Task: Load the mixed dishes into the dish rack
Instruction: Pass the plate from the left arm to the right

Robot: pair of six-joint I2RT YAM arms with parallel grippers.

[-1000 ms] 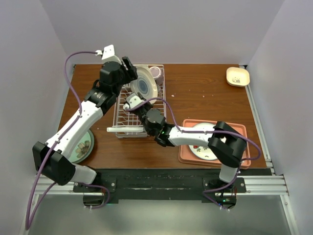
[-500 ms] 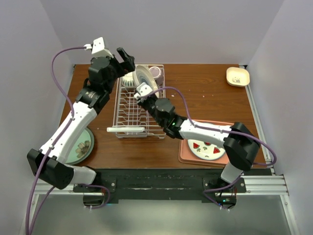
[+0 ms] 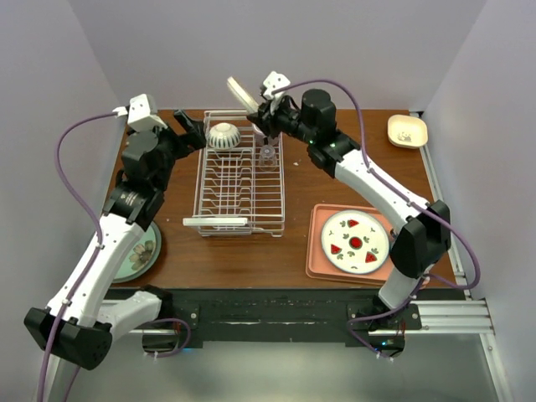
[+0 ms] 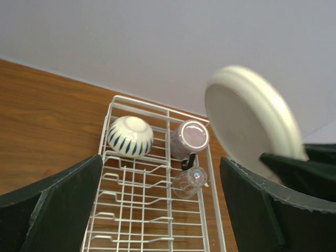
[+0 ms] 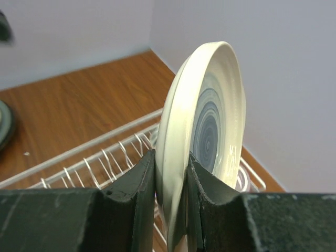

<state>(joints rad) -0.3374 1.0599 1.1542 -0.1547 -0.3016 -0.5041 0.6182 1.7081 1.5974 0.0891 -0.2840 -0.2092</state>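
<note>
Two grippers are near the far end of a white wire rack (image 3: 282, 188) on a brown table (image 3: 335, 167). The right gripper (image 5: 170, 168) is clenched on the rim of a cream plate (image 5: 210, 110). The plate is held on edge in the air over the rack's far end, its blue-ringed face showing. The left gripper (image 3: 194, 134) has its jaws spread wide and grasps nothing; it sits just left of the rack's far end.

Inside the rack, at the far end, a striped bowl (image 3: 224, 135) lies upside down on the left, with a purple cup (image 4: 190, 137) on the right. A clear glass (image 4: 190, 181) is just nearer than the cup.

To the right, a patterned plate (image 3: 356, 241) rests on a pink tray (image 3: 322, 266). A green plate (image 3: 138, 251) lies on the table under the left arm.
</note>
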